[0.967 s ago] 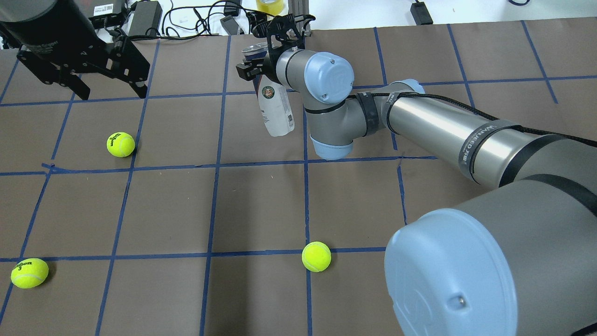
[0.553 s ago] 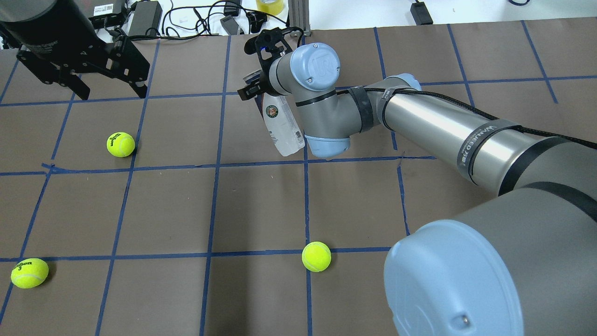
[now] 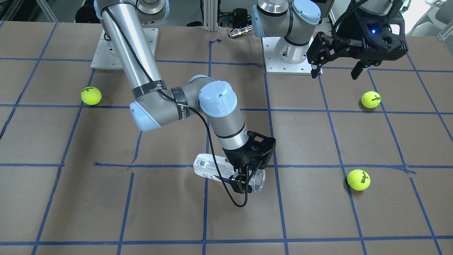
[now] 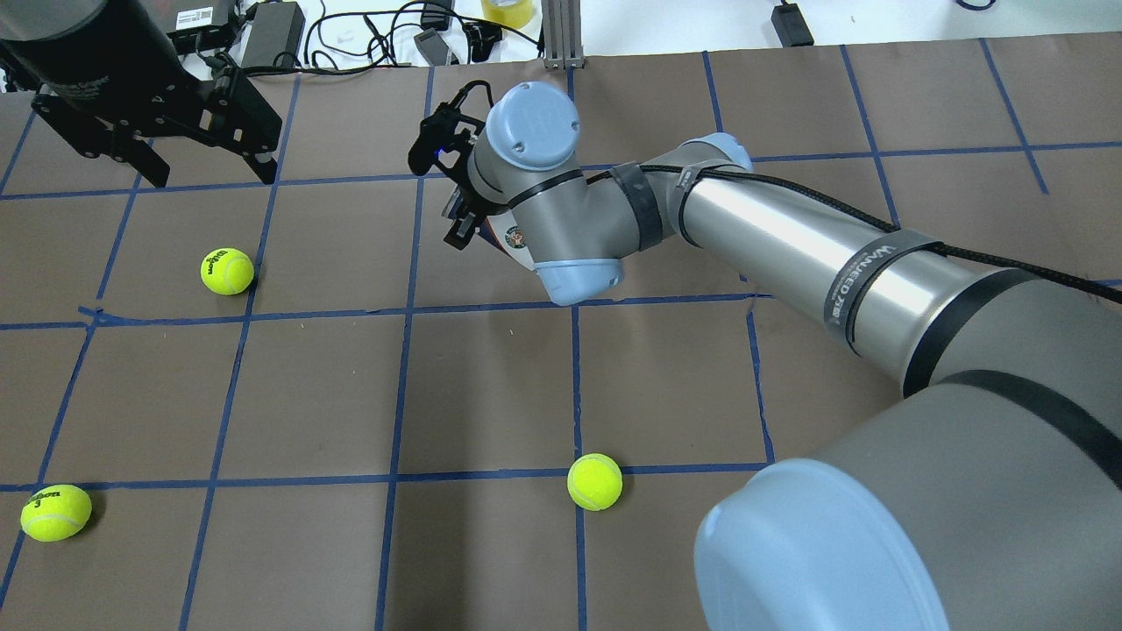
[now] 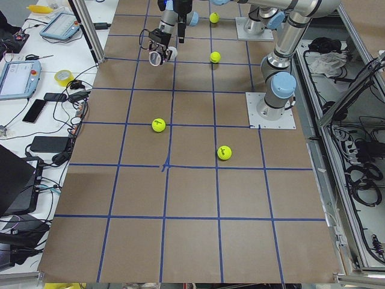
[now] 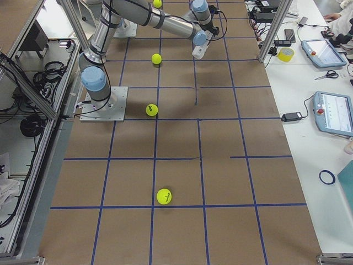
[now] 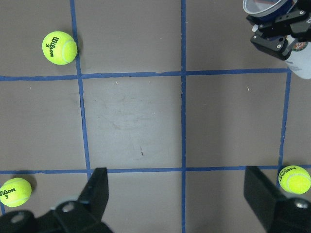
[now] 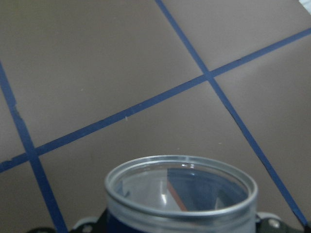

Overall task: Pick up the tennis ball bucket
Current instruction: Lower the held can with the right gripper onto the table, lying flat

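Note:
The tennis ball bucket (image 3: 212, 169) is a clear can with a white label and a barcode. My right gripper (image 3: 244, 179) is shut on it near its open mouth and holds it almost level above the table. In the overhead view only a bit of its label (image 4: 513, 238) shows under the right wrist, beside the right gripper (image 4: 460, 223). The right wrist view shows the can's open rim (image 8: 180, 162), with no ball in it. My left gripper (image 4: 210, 175) is open and empty at the far left, away from the can.
Four yellow-green tennis balls lie on the brown paper: one near the left gripper (image 4: 227, 271), one at the near left (image 4: 55, 513), one at the near middle (image 4: 594, 481), one at the near right. Cables and boxes (image 4: 272, 31) lie past the table's far edge.
The right wrist has turned and swung left with the can, which went from showing lengthwise to mostly hidden under the wrist. The left arm and the balls have not moved.

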Robot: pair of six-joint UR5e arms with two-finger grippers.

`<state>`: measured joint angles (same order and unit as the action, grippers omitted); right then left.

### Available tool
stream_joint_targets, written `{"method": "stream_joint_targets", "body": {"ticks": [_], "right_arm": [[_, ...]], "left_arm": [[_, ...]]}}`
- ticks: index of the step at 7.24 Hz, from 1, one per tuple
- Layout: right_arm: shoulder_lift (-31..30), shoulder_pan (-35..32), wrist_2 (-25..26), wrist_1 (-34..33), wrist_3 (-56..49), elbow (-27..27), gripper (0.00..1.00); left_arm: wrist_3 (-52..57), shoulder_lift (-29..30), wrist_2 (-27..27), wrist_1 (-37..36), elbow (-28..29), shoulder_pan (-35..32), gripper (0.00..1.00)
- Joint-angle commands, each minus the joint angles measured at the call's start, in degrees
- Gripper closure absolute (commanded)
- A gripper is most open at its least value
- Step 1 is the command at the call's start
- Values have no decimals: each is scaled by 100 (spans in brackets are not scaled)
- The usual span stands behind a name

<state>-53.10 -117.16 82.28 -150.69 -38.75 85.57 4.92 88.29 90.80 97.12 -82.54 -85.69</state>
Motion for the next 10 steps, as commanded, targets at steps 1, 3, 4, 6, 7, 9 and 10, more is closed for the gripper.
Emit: {"method": "stream_joint_targets", "body": {"ticks": [1,3,4,6,7,9,10], "right_arm": [[141,-464,499,-22,-729,-40,72],[212,-430,500,-136,-2121,-5,72],[273,-430,491,-153,-2398,12,72],[283,-334,517,-258,-2639,56,63],[282,-273,526,-250,-2438,230,62],[73,-175,439,-233,-2183,495,24],[28,-175,429,-198,-2129,496,22]], "left_arm": [[0,4,-9,0,1,0,0],[9,-14,-36,0,1,123,0],[9,-14,-45,0,1,123,0],[0,-14,-53,0,1,123,0],[9,-14,-45,0,1,123,0],[9,-14,-45,0,1,132,0],[0,-14,-45,0,1,132,0]]}}
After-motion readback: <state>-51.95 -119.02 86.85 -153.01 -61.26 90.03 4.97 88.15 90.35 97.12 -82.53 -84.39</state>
